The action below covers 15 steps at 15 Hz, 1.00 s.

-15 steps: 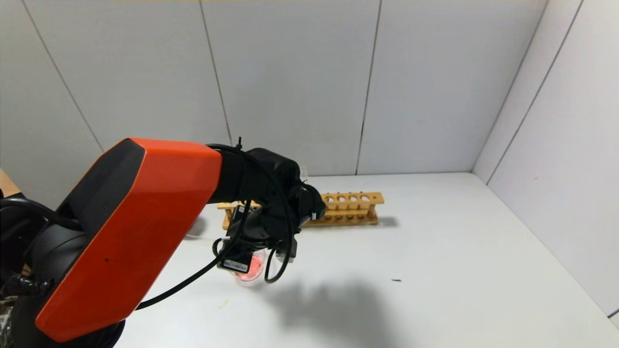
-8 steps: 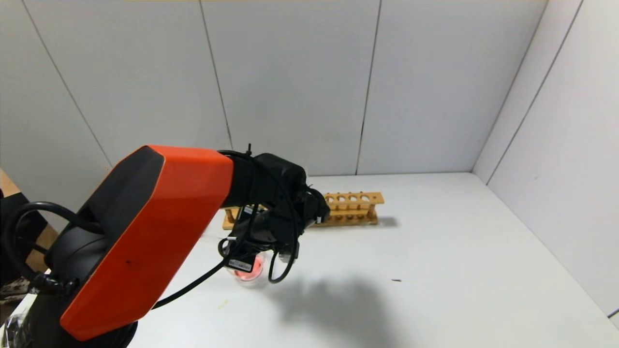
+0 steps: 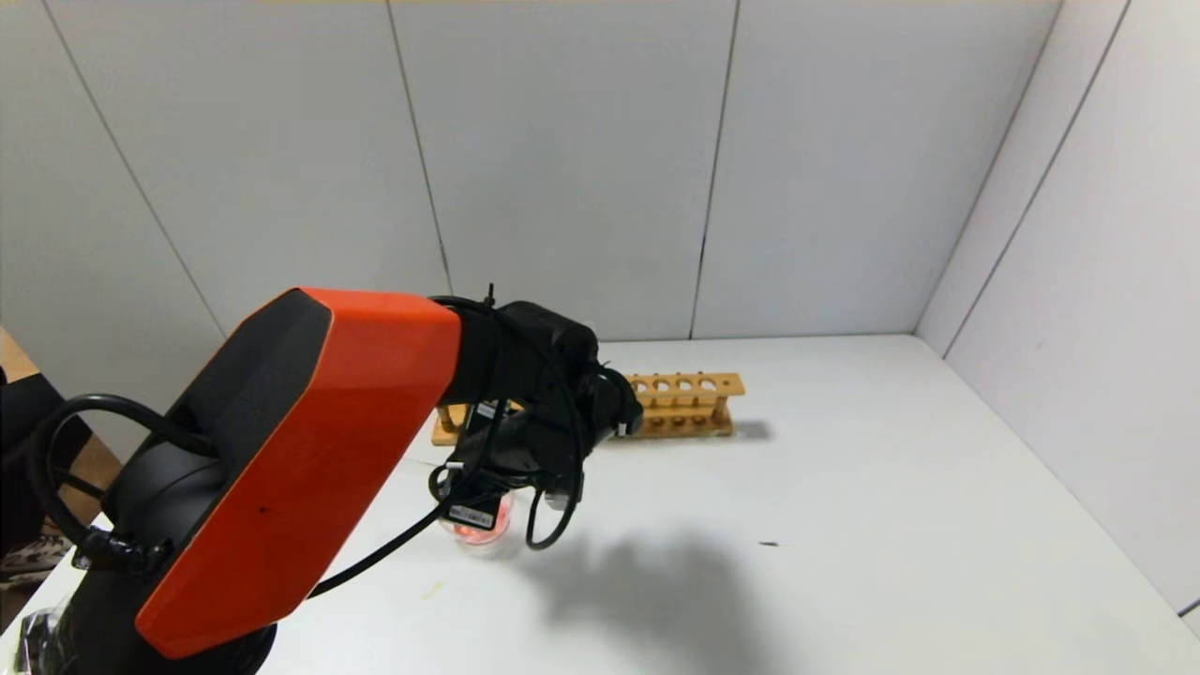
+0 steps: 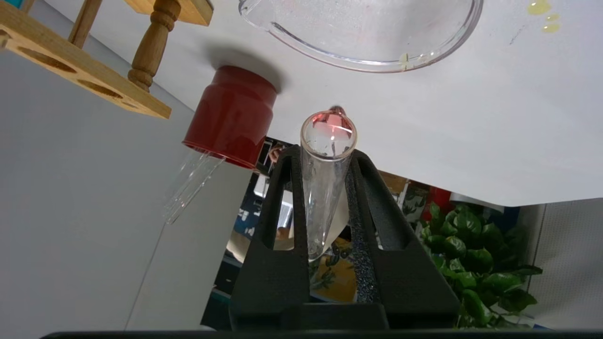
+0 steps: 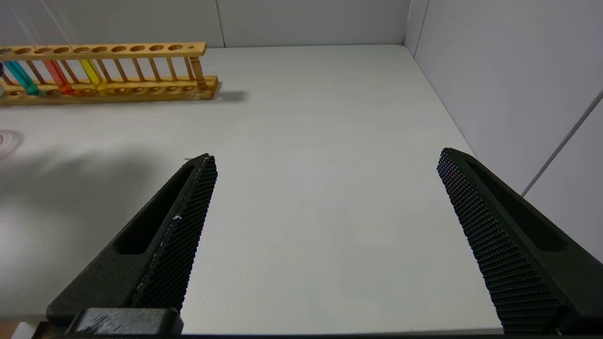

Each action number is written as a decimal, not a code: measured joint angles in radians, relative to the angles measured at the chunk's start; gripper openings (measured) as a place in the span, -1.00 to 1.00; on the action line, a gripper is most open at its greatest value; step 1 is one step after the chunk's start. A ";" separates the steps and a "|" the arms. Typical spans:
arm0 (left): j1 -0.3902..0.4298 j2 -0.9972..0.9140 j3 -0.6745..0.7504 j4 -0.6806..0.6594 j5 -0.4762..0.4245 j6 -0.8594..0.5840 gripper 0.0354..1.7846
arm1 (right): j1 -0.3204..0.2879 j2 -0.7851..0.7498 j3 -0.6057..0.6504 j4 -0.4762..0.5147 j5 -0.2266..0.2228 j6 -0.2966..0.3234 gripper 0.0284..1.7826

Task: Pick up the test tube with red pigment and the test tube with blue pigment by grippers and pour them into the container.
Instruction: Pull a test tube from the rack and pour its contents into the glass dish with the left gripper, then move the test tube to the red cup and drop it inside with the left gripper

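While the orange-and-black left arm fills the near left of the head view, its black left claw hangs low over the small shallow round dish of clear glass on the white surface; pinkish-red liquid shows in the dish just under the claw. Behind them stands the long wooden test-tube rack. Against the frame a second ago, the arm has shifted slightly to the right and the wrist has sunk a little, while dish and rack lie where they were.

In the left wrist view the claw is clamped on the slim clear glass test tube with red pigment, which runs between the two black fingers with its round bottom away from the camera and its mouth toward the surface. Only a small red remnant shows at the mouth; the rest of the tube looks clear. The rim of the glass dish lies just beyond the mouth, a dark red opaque cup beside it, and a corner of the rack near that.

In the right wrist view the right claw hovers above bare surface, its fingers spread wide apart and holding nothing. Far off in the rack stand the test tube with teal-blue pigment, an orange-red tube and a yellow tube.
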 joint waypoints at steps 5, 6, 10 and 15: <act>0.000 -0.055 0.040 -0.003 -0.022 -0.031 -0.69 | 0.000 0.000 0.000 0.000 0.000 -0.001 0.92; 0.000 -0.069 0.047 -0.009 -0.031 -0.047 -0.69 | 0.000 0.000 0.000 0.000 0.000 -0.001 0.92; 0.004 -0.154 0.111 -0.045 -0.074 -0.090 -0.69 | 0.000 0.000 0.000 0.000 0.000 0.000 0.92; 0.034 -0.296 0.194 -0.047 -0.159 -0.247 -0.69 | 0.000 0.000 0.000 0.000 0.000 0.000 0.92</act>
